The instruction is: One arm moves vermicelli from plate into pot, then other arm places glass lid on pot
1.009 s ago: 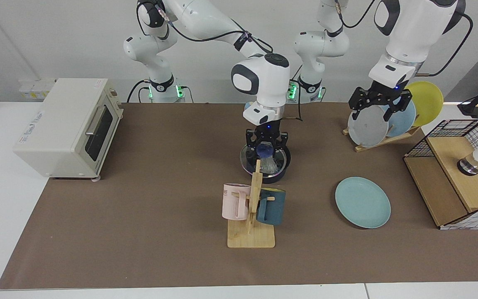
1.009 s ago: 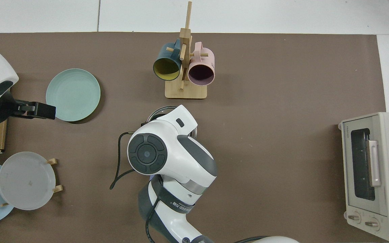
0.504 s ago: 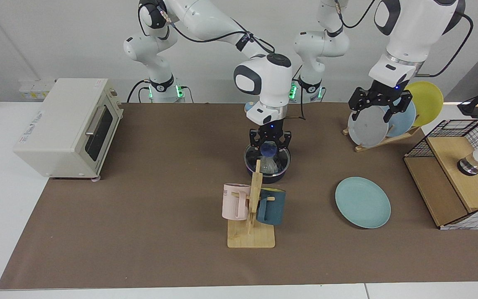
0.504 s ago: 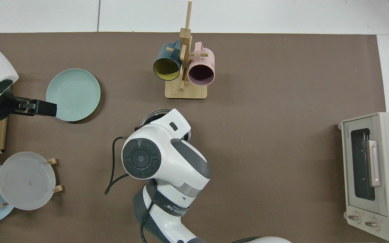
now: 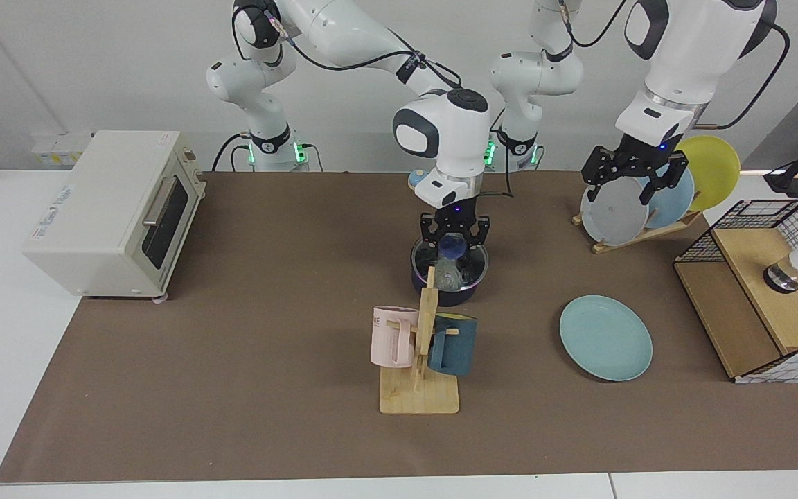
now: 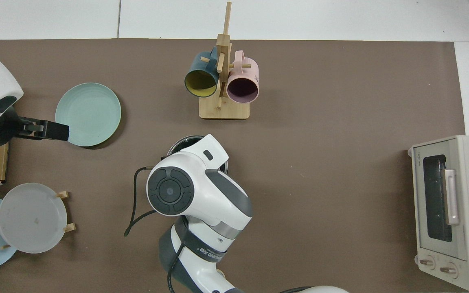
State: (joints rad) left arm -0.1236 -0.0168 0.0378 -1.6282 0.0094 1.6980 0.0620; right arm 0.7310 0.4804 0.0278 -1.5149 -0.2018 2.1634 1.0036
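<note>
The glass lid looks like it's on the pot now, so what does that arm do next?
Probably open the right gripper and lift straight up: it grips the blue knob of the glass lid, which appears seated on the pot. The left gripper waits by the plate rack.

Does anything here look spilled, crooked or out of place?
Nothing stands out. The glass lid sits roughly level on the pot, the right gripper at its knob. The teal plate lies bare, with no stray noodles on the mat. The left gripper waits near the plate rack.
</note>
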